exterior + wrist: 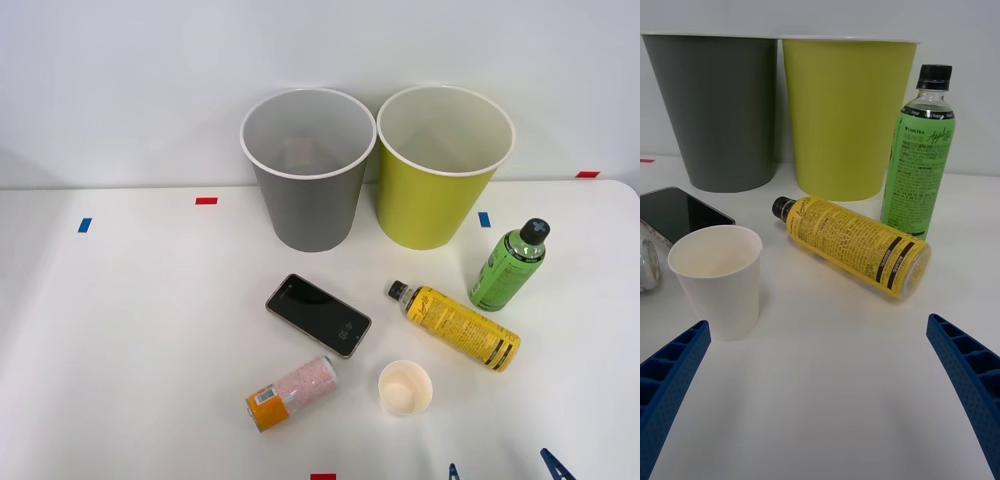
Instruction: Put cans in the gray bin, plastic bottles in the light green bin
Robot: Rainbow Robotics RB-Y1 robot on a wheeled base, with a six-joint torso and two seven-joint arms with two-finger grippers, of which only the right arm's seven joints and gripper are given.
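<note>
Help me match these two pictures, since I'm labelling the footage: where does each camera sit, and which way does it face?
Front view: above the arms, looking forward and down at the white table; the right gripper peeks in as blue fingertips at the near edge.
Right wrist view: low on the right arm's wrist, facing level across the table toward the bins; its open blue fingers sit at the corners.
Shared: gray bin, light green bin, yellow bottle, green-labelled bottle, paper cup, phone.
</note>
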